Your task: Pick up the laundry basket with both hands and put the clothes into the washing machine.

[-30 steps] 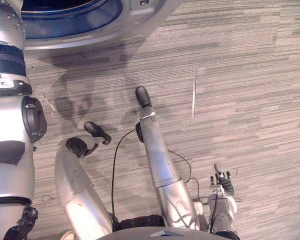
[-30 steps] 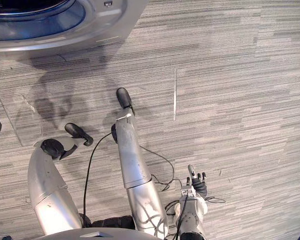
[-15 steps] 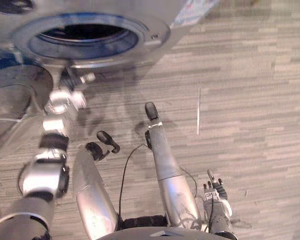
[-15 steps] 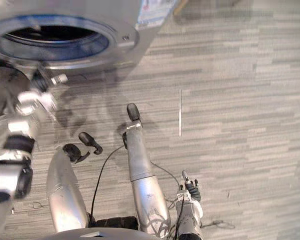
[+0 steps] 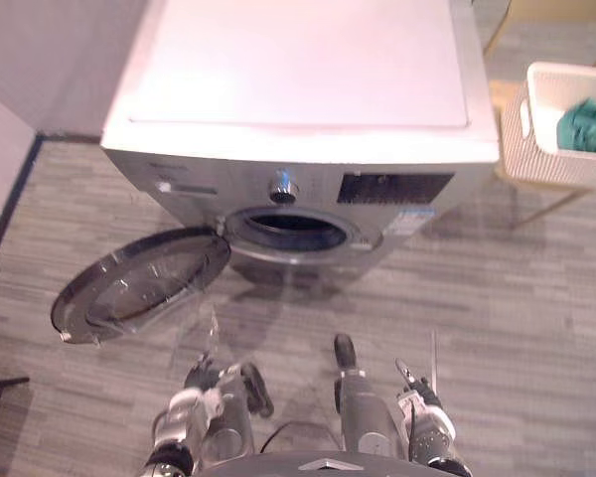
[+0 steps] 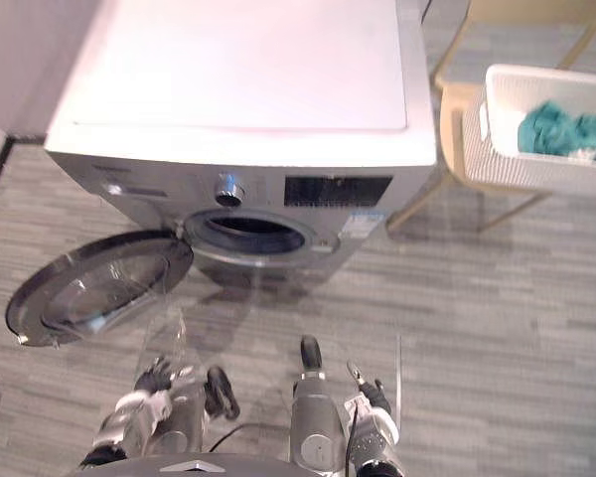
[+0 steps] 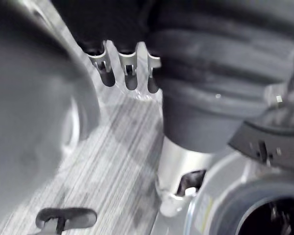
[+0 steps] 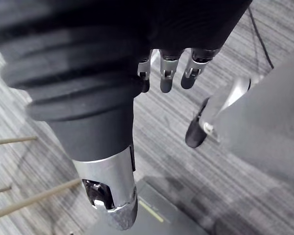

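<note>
Left robot hand (image 6: 151,382) and right robot hand (image 6: 370,397) hang low, fingers loosely straight, empty; best turn right to the white plastic laundry basket (image 6: 536,171) of teal clothes (image 6: 554,125) on the pale wooden chair (image 6: 456,107) beside the silver front-loading washing machine (image 6: 248,99), gripping opposite rims evenly.

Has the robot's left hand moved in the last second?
Yes: the left hand has drawn back from the silver washing machine's round opening and hangs low.
</note>
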Tool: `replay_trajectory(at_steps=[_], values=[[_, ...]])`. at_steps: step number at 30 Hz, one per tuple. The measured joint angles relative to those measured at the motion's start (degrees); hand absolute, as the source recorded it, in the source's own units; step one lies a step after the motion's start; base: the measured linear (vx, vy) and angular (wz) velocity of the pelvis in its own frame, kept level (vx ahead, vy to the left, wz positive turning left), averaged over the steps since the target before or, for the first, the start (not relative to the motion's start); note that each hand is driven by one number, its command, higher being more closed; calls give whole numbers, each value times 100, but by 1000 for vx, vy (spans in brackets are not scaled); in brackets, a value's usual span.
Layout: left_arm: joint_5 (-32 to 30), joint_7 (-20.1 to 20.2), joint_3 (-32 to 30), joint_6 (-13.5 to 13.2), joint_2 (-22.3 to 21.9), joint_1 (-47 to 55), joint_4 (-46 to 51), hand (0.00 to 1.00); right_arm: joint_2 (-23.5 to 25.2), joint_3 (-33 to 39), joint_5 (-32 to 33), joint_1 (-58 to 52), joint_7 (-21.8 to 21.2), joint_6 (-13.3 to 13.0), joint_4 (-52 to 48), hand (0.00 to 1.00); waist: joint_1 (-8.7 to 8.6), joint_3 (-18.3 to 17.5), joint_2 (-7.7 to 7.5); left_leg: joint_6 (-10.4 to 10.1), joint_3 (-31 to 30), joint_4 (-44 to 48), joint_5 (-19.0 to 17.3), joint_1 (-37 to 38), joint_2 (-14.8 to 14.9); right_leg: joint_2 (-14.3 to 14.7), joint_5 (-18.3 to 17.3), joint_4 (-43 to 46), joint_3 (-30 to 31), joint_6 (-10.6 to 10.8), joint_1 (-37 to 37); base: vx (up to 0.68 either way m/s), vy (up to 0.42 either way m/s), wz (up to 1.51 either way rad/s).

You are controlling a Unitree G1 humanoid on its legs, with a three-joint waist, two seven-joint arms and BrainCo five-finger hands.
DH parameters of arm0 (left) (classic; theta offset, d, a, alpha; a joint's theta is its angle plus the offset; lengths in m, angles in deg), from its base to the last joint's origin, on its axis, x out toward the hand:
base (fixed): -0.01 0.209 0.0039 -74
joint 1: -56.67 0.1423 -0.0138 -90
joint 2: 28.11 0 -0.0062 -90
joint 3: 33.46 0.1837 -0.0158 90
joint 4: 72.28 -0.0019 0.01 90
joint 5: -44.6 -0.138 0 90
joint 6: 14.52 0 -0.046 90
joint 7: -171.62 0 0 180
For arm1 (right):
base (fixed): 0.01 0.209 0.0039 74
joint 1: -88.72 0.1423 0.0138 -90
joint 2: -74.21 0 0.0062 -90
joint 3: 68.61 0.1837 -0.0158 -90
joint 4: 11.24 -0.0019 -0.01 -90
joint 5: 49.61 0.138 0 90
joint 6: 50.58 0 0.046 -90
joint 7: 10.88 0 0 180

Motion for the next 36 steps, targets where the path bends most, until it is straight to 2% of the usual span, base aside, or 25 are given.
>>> replay_trajectory(at_steps=[2, 5, 6, 10, 13, 15, 16, 17, 18, 19, 20, 21, 23, 25, 26, 27, 28, 29, 30, 31, 32, 34, 35, 36], values=[[-251, -85, -574, 86, 97, 141, -396, 0, 10, 627, -255, 16, -48, 88, 424, 0, 7, -251, -85, -7, -58, -416, 118, 361, -213, -135, 193, -521, -100, 27, 466, 135, 22, 20], [-397, -167, -796, 169, 197, 230, -501, 0, 15, 995, -460, 43, -54, 179, 768, 0, 10, -466, -247, -14, -83, -813, 267, 625, -421, -247, 290, -827, -144, 34, 734, 88, 19, 14], [-405, -223, -794, 200, 225, 199, -585, 0, 40, 1069, -467, 56, -76, 223, 900, 0, 10, -557, -347, -27, -73, -981, 340, 755, -502, -276, 324, -910, -148, 21, 824, 42, 6, 3], [-438, -282, -447, 210, 260, 30, -604, 0, 166, 1059, -680, 59, -96, 220, 1028, 0, -15, -662, -516, -32, 17, -1101, 376, 915, -540, -277, 368, -947, -134, -39, 903, 12, 0, -10], [-642, -304, -103, 208, 301, -253, -605, 0, 279, 1044, -680, 33, -93, 221, 1075, 0, -57, -669, -618, -80, 241, -1073, 302, 962, -539, -262, 468, -947, -85, -190, 849, -66, 10, -40], [-816, -305, 50, 209, 310, -434, -599, 0, 340, 984, -681, 32, -93, 219, 1063, 0, -122, -634, -688, -69, 488, -1034, 237, 996, -506, -231, 488, -898, -86, -424, 752, -90, 2, -60], [-951, -303, 110, 209, 309, -515, -588, 0, 360, 888, -681, -2, -90, 218, 1066, 0, -167, -588, -715, -63, 665, -986, 179, 1108, -453, -178, 439, -855, -92, -735, 763, -80, 6, -68], [-1095, -304, 168, 208, 316, -559, -578, 0, 369, 817, -681, -16, -88, 217, 1070, 0, -225, -558, -716, -66, 779, -983, 150, 1252, -406, -121, 324, -790, -127, -1204, 796, -68, 15, -67], [-1163, -304, 182, 208, 315, -584, -578, 0, 364, 763, -681, -22, -87, 214, 1070, 0, -254, -521, -730, -70, 841, -1007, 149, 1350, -401, -122, 185, -719, -258, -1470, 785, -54, 49, -67], [-1246, -303, 186, 206, 319, -655, -578, 0, 345, 638, -681, -39, -80, 212, 1084, 0, -281, -427, -740, -75, 950, -1098, 148, 1562, -400, -196, -117, -519, -739, -1977, 781, -48, 91, -78], [-1286, -304, 240, 206, 383, -636, -586, 0, 348, 525, -681, -81, -79, 211, 1093, 0, -304, -405, -789, -80, 1090, -1201, 155, 1720, -414, -294, -362, -425, -1035, -1909, 780, -47, 97, -82], [-1302, -303, 302, 207, 433, -611, -586, 0, 349, 451, -682, -97, -79, 212, 1114, 0, -321, -373, -762, -86, 1207, -1219, 158, 1777, -410, -356, -437, -404, -1158, -1785, 772, -16, 65, -89], [-1382, -301, 530, 216, 612, -418, -592, 0, 320, 395, -813, -54, -51, 222, 1318, 0, -325, -370, -797, -140, 1748, -1198, 121, 1988, -271, -552, -643, -413, -1784, -1293, 774, 19, 5, -103], [-1446, -296, 681, 224, 719, -291, -609, 0, 284, 403, -911, -53, -39, 242, 1403, 0, -319, -347, -753, -210, 2040, -1155, 81, 2075, -113, -618, -476, -232, -2068, -986, 762, 45, -46, -79], [-1449, -297, 815, 224, 801, -248, -614, 0, 229, 407, -923, -56, -40, 266, 1546, 0, -345, -352, -753, -302, 2035, -1100, 64, 2127, -66, -589, -352, -145, -1986, -648, 791, 113, -89, -41], [-1450, -296, 871, 223, 837, -238, -613, 0, 215, 433, -970, -71, -39, 305, 1593, 0, -344, -369, -782, -343, 2005, -1045, 53, 2122, -84, -592, -222, -180, -1922, -449, 848, 153, -100, -15], [-1452, -287, 927, 219, 897, -208, -617, 0, 211, 476, -1076, -90, -42, 338, 1682, 0, -335, -424, -881, -379, 1807, -967, 66, 2082, -188, -618, 153, -307, -1790, -219, 927, 218, -194, -23], [-1455, -290, 898, 217, 860, -208, -672, 0, 106, 556, -1134, -26, -48, 372, 1820, 0, -311, -415, -731, -496, 1427, -978, 111, 2040, -87, -457, 359, -441, -1750, -118, 954, 217, -235, -37], [-1459, -278, 840, 221, 790, -188, -745, 0, 59, 642, -1132, 61, -59, 376, 1815, 0, -306, -386, -593, -573, 1239, -1060, 155, 2064, -29, -319, 352, -541, -1679, -132, 961, 190, -235, -40], [-1468, -279, 816, 221, 753, -177, -776, 0, 23, 666, -1134, 77, -66, 372, 1806, 0, -303, -367, -521, -574, 1205, -1102, 155, 2085, 10, -270, 353, -554, -1674, -137, 962, 117, -158, -37], [-1527, -277, 701, 257, 656, -173, -879, 0, -61, 671, -1134, 120, -92, 372, 1810, 0, -322, -337, -348, -681, 1158, -1219, 214, 2199, 149, -66, 290, -547, -1656, -250, 997, 98, -184, -34], [-1574, -277, 596, 276, 630, -39, -866, 0, -69, 640, -1133, 116, -110, 365, 1807, 0, -321, -335, -333, -766, 1028, -791, 259, 2229, 489, 197, 60, -328, -1566, -432, 1046, 99, -223, -36], [-1624, -261, 461, 276, 647, -23, -792, 0, -44, 576, -1134, 106, -170, 334, 1794, 0, -328, -309, -383, -766, 859, 43, 259, 2078, 860, 357, -127, -115, -1505, -530, 1116, 84, -202, -32], [-1658, -258, 377, 276, 656, -3, -764, 0, -51, 504, -1134, 95, -201, 329, 1781, 0, -329, -290, -377, -718, 771, 581, 291, 1951, 1094, 459, -224, 5, -1474, -598, 1155, 79, -271, -72]])
